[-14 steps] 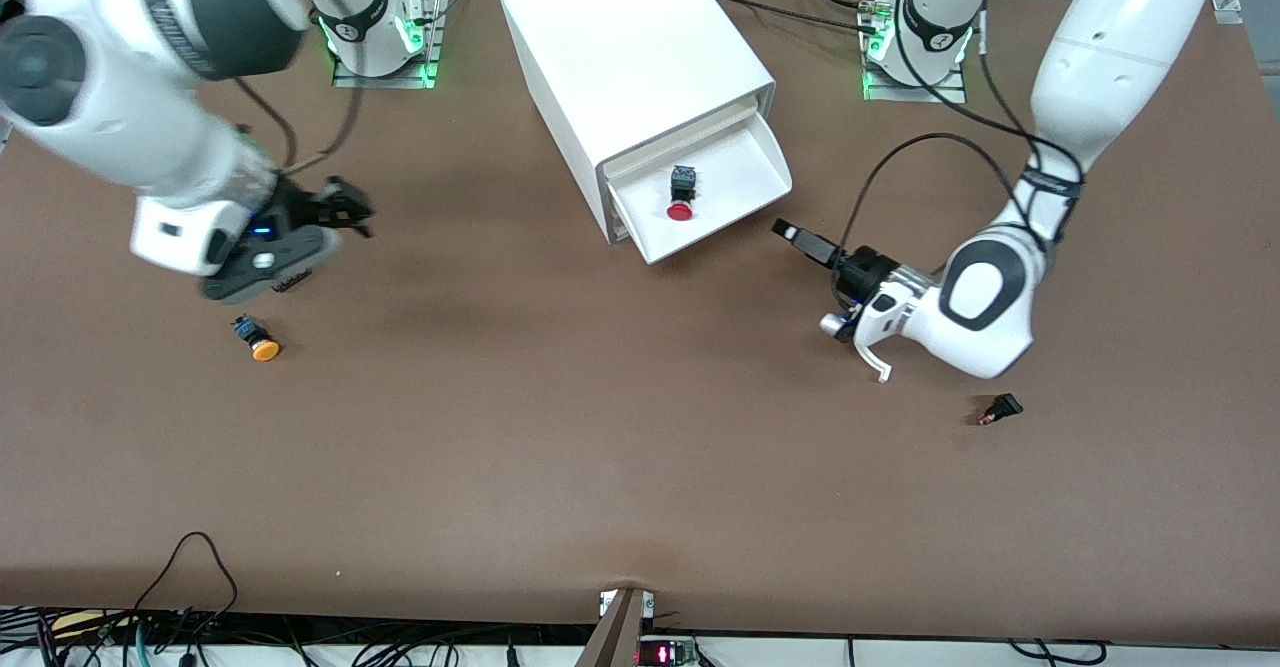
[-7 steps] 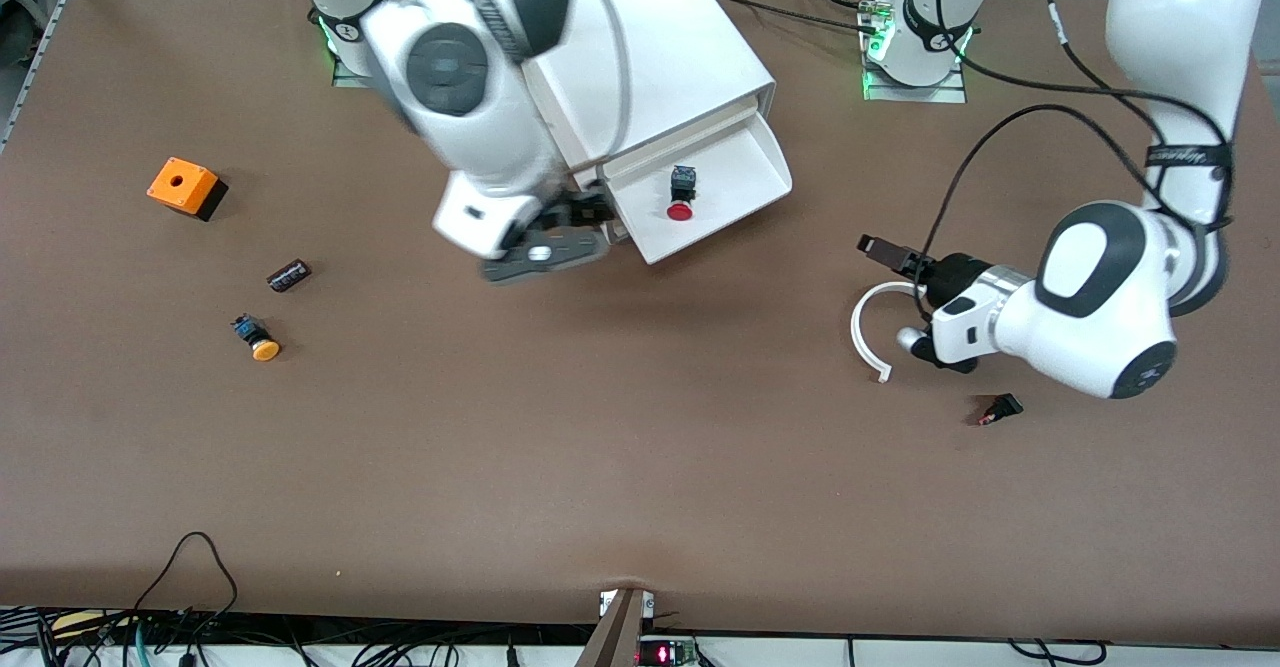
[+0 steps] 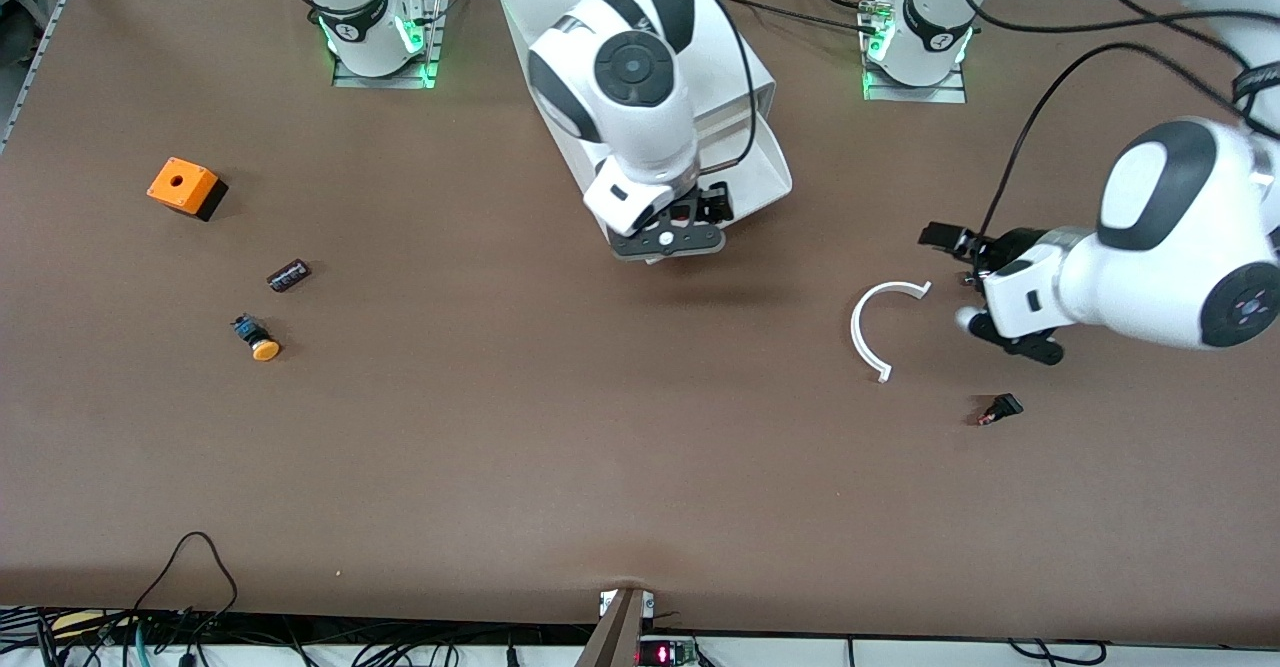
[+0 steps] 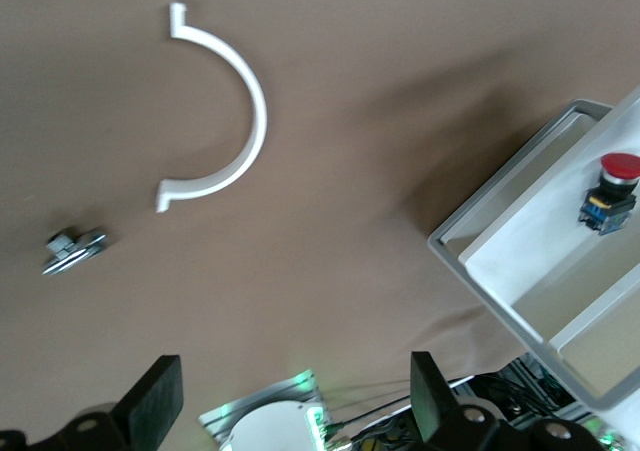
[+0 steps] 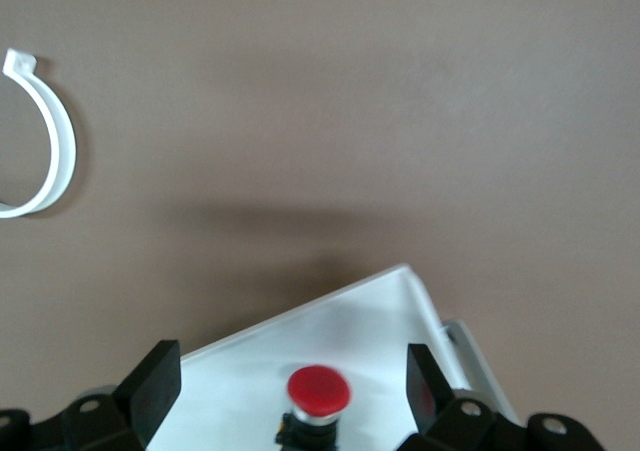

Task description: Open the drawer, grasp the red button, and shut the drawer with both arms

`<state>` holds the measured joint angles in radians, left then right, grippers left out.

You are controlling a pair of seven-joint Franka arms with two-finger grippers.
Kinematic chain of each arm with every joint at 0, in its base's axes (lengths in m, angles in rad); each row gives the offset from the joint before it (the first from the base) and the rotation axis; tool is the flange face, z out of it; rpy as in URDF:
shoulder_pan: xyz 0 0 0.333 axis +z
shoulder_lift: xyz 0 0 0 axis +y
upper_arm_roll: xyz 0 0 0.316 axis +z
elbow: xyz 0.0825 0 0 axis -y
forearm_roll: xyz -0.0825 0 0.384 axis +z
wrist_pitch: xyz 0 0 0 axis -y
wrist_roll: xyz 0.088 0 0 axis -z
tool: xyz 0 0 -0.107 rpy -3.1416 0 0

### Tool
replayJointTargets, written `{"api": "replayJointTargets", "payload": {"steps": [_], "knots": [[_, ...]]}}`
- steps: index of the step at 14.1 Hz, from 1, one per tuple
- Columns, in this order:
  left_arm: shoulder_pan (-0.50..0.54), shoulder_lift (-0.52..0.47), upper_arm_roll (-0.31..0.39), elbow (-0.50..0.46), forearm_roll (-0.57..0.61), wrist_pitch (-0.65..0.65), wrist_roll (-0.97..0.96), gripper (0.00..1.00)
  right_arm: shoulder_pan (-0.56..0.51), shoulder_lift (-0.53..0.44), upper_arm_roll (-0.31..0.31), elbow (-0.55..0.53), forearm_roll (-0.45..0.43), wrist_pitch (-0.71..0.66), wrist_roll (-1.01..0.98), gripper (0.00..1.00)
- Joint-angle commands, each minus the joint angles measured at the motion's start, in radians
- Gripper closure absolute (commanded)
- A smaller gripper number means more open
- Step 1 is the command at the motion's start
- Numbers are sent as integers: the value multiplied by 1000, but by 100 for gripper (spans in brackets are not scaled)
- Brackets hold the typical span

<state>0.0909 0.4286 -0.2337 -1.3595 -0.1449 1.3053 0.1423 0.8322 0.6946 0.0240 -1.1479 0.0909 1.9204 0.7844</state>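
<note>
The drawer (image 3: pixel 772 169) stands pulled out of the white cabinet (image 3: pixel 518 5). The red-capped button (image 5: pixel 318 391) lies on the drawer's floor (image 5: pixel 380 301) and shows in the left wrist view as well (image 4: pixel 610 186). My right gripper (image 3: pixel 695 212) hangs open over the drawer, and in the right wrist view (image 5: pixel 290 391) the button sits between its two fingers, untouched. In the front view the hand covers most of the button. My left gripper (image 3: pixel 955 250) is open and holds nothing, high over the table toward the left arm's end; it is open in its own wrist view too (image 4: pixel 295 401).
A white arc-shaped piece (image 3: pixel 868 332) lies beside the left gripper, with a small black part (image 3: pixel 1000 409) nearer the front camera. Toward the right arm's end lie an orange cube (image 3: pixel 182 185), a small dark cylinder (image 3: pixel 288 275) and an orange-capped button (image 3: pixel 256 339).
The right arm has swung from its end of the table to over the open drawer. The left arm has drawn away from the drawer toward its own end, uncovering the white arc.
</note>
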Motion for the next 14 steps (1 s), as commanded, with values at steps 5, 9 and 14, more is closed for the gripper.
{"api": "replayJointTargets", "payload": {"steps": [5,9,14], "knots": [[20,-73,-16,26,105,-18,-58,0,64,40,-15,-16,-54,-8,72,0],[6,-62,-30,91,188,5,-40,0,93,40,-15,-64,-57,-8,78,11],[-7,-62,-30,85,183,0,-55,0,96,30,-15,-85,-59,-18,58,74]]}}
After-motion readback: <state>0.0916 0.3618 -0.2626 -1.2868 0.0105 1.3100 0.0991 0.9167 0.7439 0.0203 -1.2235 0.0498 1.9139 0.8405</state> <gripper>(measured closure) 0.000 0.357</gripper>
